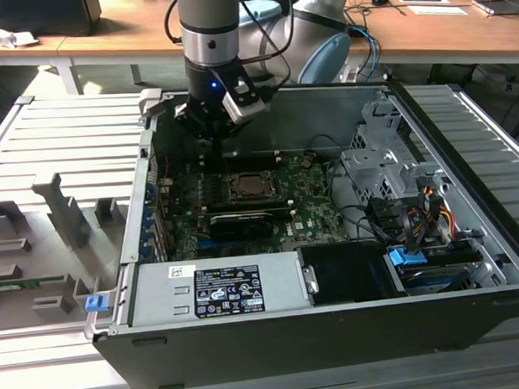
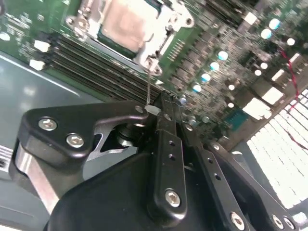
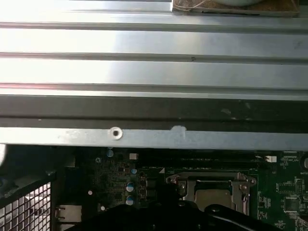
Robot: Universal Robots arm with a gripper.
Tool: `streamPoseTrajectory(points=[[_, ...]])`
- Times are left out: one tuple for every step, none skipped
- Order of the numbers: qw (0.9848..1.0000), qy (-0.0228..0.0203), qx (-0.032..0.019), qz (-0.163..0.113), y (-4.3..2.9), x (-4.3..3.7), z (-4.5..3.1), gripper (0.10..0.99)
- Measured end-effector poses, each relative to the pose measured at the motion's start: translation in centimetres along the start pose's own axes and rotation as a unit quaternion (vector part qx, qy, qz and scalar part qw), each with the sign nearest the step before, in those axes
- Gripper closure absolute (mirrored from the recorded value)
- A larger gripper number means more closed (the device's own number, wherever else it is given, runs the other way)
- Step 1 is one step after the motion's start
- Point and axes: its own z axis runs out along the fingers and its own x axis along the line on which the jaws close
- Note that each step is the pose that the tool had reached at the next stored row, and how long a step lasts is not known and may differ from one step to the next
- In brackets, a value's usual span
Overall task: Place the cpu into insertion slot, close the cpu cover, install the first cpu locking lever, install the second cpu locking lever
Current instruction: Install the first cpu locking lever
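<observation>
Pincer (image 2: 161,103) pressed together above board | cpu (image 2: 126,21) flat in insertion slot (image 1: 251,188) | cover (image 2: 166,24) down

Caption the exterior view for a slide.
Robot arm's end effector lowered into the open black computer case, beside the square black insertion slot on the green circuit board.

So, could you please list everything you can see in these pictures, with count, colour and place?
computer case: one, black, open, on the ribbed metal table
circuit board: one, green, on the case floor
cpu: one, silver-grey, seated in the insertion slot
cpu cover: one, metal frame, down around the cpu
long card: one, black, beside the slot
power supply: one, grey, at the case's front
drive cage: one, grey, exterior view's right
desk: one, wooden, behind
gripper: one, black, above the board beside the slot
</observation>
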Motion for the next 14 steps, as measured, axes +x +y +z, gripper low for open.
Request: streamPoseTrajectory(points=[[1.0000, 0.0000, 0.0000, 0.000, 0.00, -0.40, 0.04, 0.980], [1.0000, 0.0000, 0.0000, 0.000, 0.00, -0.71, 0.08, 0.980], [1.0000, 0.0000, 0.0000, 0.000, 0.00, -1.06, 0.12, 0.980], [1.0000, 0.0000, 0.0000, 0.000, 0.00, -1.40, 0.16, 0.980], [1.0000, 0.0000, 0.0000, 0.000, -0.01, -1.82, 0.21, 0.980], [1.0000, 0.0000, 0.0000, 0.000, -0.01, -2.15, 0.25, 0.980], [1.0000, 0.0000, 0.0000, 0.000, -0.01, -2.50, 0.29, 0.980], [1.0000, 0.0000, 0.0000, 0.000, -0.02, -2.72, 0.31, 0.980], [1.0000, 0.0000, 0.0000, 0.000, -0.03, -3.21, 0.37, 0.980], [1.0000, -0.0001, -0.0018, 0.000, -0.05, -3.42, 0.47, 0.980], [1.0000, -0.0003, -0.0061, 0.000, -0.04, -3.42, 0.52, 0.980], [0.9999, -0.0004, -0.0106, 0.000, -0.04, -3.43, 0.54, 0.980], [0.9998, -0.0006, -0.0174, 0.000, -0.05, -3.44, 0.56, 0.980], [0.9998, -0.0007, -0.0210, 0.000, -0.05, -3.45, 0.59, 0.980]])
